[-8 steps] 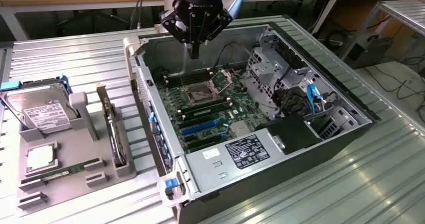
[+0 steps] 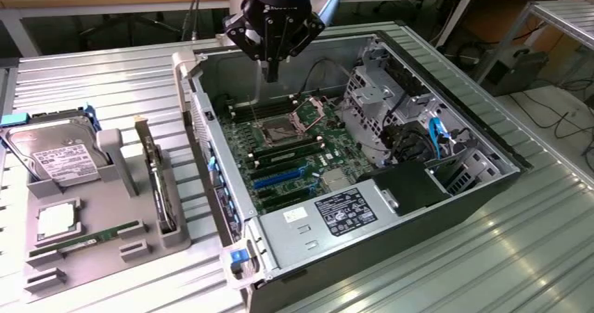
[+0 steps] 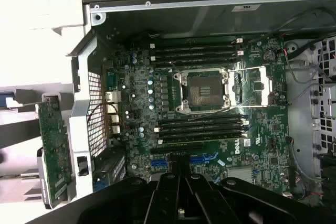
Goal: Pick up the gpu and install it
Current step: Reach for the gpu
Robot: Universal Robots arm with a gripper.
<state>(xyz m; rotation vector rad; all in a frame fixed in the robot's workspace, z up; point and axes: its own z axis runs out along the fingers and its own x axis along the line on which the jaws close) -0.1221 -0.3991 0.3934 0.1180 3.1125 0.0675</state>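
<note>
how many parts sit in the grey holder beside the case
4: hard drive at the far end, cpu in the middle, ram stick at the near end, gpu on edge beside the case.

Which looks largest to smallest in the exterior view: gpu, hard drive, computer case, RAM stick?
1. computer case
2. hard drive
3. gpu, standing edge-on: longer than the hard drive but far narrower, so this ranking is unsure
4. RAM stick

One gpu (image 2: 165,196); one hard drive (image 2: 55,156); one RAM stick (image 2: 79,242); one computer case (image 2: 371,271)
</note>
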